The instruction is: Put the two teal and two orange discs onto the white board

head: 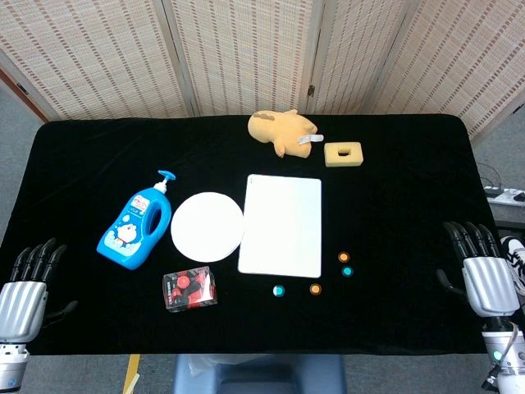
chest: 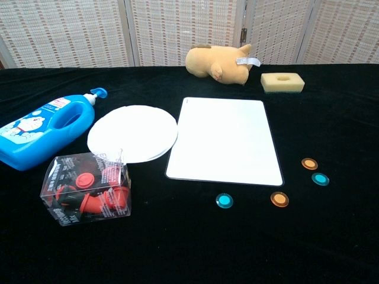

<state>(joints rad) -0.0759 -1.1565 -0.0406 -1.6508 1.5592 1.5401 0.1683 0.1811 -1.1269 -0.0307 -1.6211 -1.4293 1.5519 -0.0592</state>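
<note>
Head view showed a black cloth-covered table (head: pixel 98 164) from above. Near its front left lay a clear plastic box (head: pixel 190 290) holding red and black parts, too small to identify. Behind that box a blue pump bottle with a cartoon label (head: pixel 135 228) lay on its side, and a round white plate (head: pixel 207 226) sat just beside a rectangular white board (head: pixel 281 225) at the table's centre. The board was bare.

All four small translucent discs lay on the cloth off the board's front right corner: a teal disc (head: pixel 278 290) and an orange disc (head: pixel 315 289) just in front of the board's edge, another orange disc (head: pixel 344 257) and another teal disc (head: pixel 347 271) to its right.

Only the head view showed the hands. The left hand (head: pixel 26 287) and right hand (head: pixel 482 267) hovered at the table's front corners, fingers straight and apart, holding nothing.

At the far edge sat a tan plush toy (head: pixel 281 129) and a yellow sponge block with a hole (head: pixel 343 153).
</note>
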